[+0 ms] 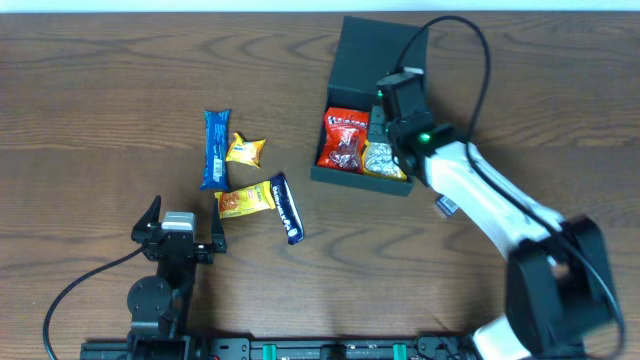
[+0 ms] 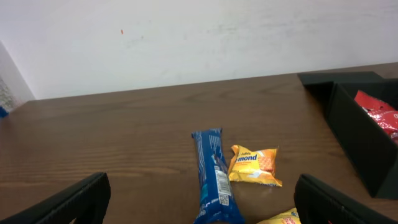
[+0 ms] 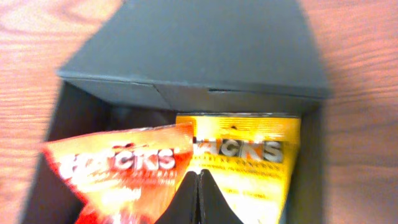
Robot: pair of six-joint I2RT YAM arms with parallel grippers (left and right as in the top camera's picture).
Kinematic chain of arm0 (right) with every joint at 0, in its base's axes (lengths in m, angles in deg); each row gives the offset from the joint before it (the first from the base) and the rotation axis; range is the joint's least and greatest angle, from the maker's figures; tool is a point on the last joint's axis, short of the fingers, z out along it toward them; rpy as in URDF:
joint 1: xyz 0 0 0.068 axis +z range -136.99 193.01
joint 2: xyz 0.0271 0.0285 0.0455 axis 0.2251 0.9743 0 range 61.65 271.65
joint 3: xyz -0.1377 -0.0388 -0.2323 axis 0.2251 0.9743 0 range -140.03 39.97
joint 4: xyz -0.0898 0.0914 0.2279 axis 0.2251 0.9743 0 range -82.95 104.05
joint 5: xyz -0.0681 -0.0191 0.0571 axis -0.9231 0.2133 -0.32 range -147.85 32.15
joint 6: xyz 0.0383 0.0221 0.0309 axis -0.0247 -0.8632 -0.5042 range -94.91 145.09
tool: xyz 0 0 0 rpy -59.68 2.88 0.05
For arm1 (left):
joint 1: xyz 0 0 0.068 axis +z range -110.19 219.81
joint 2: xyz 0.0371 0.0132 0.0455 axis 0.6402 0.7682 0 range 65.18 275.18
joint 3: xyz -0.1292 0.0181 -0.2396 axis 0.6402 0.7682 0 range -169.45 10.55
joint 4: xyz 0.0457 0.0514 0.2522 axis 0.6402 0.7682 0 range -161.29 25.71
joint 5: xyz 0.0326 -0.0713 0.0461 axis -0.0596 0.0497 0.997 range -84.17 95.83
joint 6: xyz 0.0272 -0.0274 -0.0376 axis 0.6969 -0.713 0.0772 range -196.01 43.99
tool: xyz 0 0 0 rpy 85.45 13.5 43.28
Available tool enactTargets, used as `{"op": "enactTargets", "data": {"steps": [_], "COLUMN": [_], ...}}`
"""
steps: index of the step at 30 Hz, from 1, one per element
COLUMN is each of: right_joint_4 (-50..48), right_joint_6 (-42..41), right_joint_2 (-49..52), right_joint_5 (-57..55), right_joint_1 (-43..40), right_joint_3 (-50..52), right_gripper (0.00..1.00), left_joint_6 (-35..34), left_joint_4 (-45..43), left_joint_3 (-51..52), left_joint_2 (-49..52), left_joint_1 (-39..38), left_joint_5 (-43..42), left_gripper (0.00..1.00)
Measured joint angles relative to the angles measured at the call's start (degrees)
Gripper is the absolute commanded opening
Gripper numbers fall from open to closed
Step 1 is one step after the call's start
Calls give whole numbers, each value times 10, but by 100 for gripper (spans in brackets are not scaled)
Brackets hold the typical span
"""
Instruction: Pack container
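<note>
Dark square cardboard container (image 1: 355,180): red foil packet (image 1: 343,140), yellow foil packet (image 1: 383,158) in; five wrapped snacks (image 1: 215,148) outstanding (right claw (image 3: 199,193) pressed together, left claw (image 1: 183,228) spread).

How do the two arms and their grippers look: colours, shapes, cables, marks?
The right arm has white rounded links between black joints, a small green light near the wrist and a black cable rising from it. The left arm is black with a silver block at the wrist and its own dark lead. The left fingers and the tapering right fingers are black.
</note>
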Motion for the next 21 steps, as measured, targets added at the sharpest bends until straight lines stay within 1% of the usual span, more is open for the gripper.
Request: {"op": "enactTargets", "data": {"steps": [4, 9, 14, 21], "right_joint_4": [97, 196, 234, 279], "right_joint_6": [-1, 3, 38, 68], "right_joint_2": [-57, -88, -99, -110], "right_joint_5": [0, 2, 1, 11], "right_joint_1": [0, 0, 22, 90], "right_joint_3": [-1, 0, 0, 4], "right_gripper": [1, 1, 1, 1], "left_joint_6": [0, 0, 0, 0], "left_joint_4": [0, 0, 0, 0], "left_joint_3": [0, 0, 0, 0], "left_joint_2": [0, 0, 0, 0], "left_joint_1": [0, 0, 0, 0], "left_joint_5": [0, 0, 0, 0], "left_gripper": [95, 95, 95, 95]}}
